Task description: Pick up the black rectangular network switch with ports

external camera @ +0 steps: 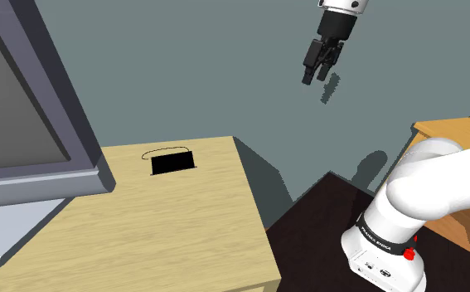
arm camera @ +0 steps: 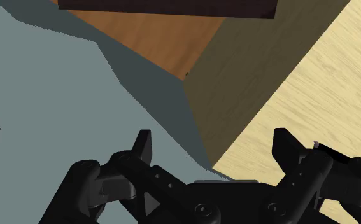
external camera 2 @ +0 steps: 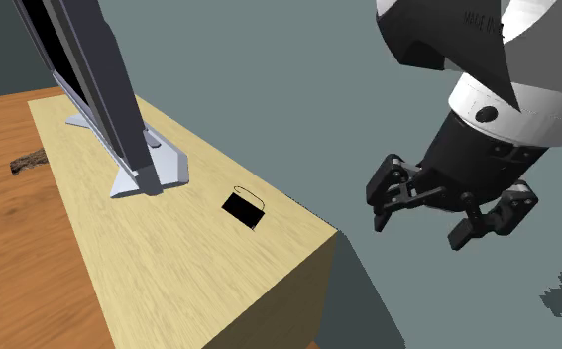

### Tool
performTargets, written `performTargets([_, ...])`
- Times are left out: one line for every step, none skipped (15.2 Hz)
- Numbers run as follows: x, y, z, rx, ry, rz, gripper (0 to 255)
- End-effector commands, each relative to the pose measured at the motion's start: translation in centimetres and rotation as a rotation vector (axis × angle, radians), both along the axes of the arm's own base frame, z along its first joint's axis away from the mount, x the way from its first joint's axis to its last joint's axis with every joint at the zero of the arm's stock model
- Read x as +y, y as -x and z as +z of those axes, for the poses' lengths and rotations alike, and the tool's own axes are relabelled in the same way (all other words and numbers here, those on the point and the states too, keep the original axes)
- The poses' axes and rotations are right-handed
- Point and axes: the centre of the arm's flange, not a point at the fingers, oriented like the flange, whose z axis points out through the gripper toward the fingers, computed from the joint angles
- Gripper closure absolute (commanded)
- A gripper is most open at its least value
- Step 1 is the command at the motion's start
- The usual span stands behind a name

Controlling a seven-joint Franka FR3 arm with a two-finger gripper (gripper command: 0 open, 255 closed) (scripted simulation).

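Pincer [external camera: 317, 79]: open, empty, hangs high in air beyond counter [external camera: 193, 236] edge, well apart from target.
Switch [external camera: 173, 163]: flat black rectangle, lies on counter top near monitor [external camera: 34, 124].
Step in hand: approach.
Procedure: carry pincer over switch, align fingers across short side, descend vertically until fingers straddle body, then close.
Caution: low profile; shallow descent likely slips off.
Keep clear of monitor.

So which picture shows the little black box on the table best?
The shoulder view: the black network switch lies flat and unblocked on the table. The second exterior view shows it too, more slanted. The wrist view looks at the table's corner.
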Motion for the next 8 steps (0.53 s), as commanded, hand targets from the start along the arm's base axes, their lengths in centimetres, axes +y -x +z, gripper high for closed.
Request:
performTargets([0.0, 0.0, 0.0, 0.000, 0.000, 0.000, 0])
performTargets([1.0, -0.9, -0.4, -0.008, 0.017, 0.030, 0])
performTargets([2.0, -1.8, -0.8, -0.017, 0.034, 0.060, 0])
performTargets([3.0, -2.7, -1.2, -0.025, 0.052, 0.089, 0])
performTargets([4.1, -3.5, -1.6, -0.034, 0.069, 0.119, 0])
performTargets([5.2, -4.3, -2.0, -0.042, 0.086, 0.149, 0])
performTargets([6.2, -5.1, -2.4, -0.051, 0.103, 0.179, 0])
performTargets([7.3, -5.9, -2.8, -0.059, 0.121, 0.209, 0])
